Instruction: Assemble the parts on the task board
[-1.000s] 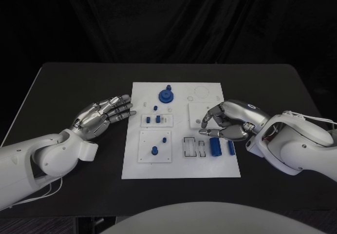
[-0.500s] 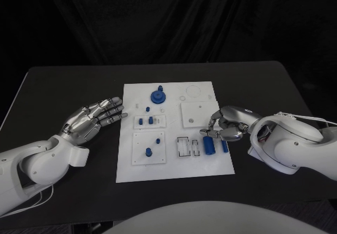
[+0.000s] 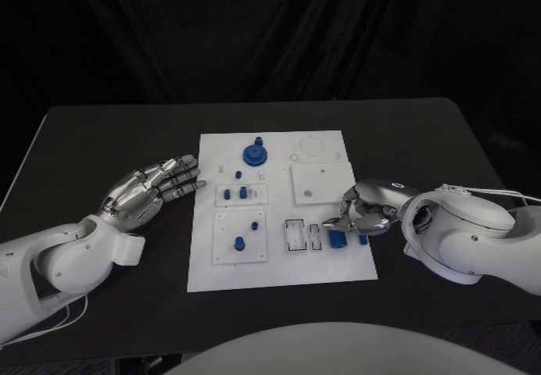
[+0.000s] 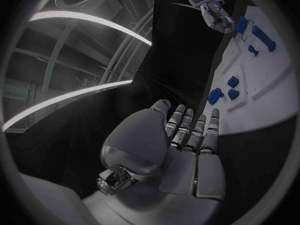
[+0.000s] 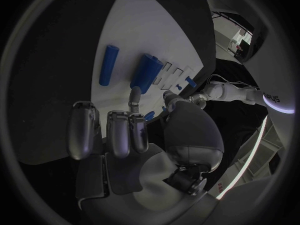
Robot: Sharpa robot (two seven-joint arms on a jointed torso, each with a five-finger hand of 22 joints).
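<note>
- Right hand [image 3: 367,212] sits low over the lower right of the board [image 3: 282,269], fingers curled down around the two loose blue pegs. The thick peg [image 5: 145,72] lies right at its fingertips [image 5: 134,96]. The wrist view shows nothing clamped, so I'd say it's about to grab, not holding yet.
- The thin peg [image 5: 108,64] lies just beside the thick one, toward the board's right edge.
- Left hand [image 3: 152,187] is flat and wide open, holding nothing, held still above the counter [image 3: 102,133] at the board's left edge.
- What could go wrong: the pegs are round and lie side by side, so a sloppy pinch could roll the thick one off or knock the thin one off the board edge. Grabbing both at once is also a risk since they're so close.
- The empty slots [image 3: 300,235] sit just left of the pegs, so a finger could drag across them.
- Other stuff: the blue gear [image 3: 256,153] stands at the top of the board. Small pegs [image 3: 234,192] stand mid-left and two more [image 3: 245,237] in the lower-left plate. All are well apart from the right hand, so nothing's really blocking it.
</note>
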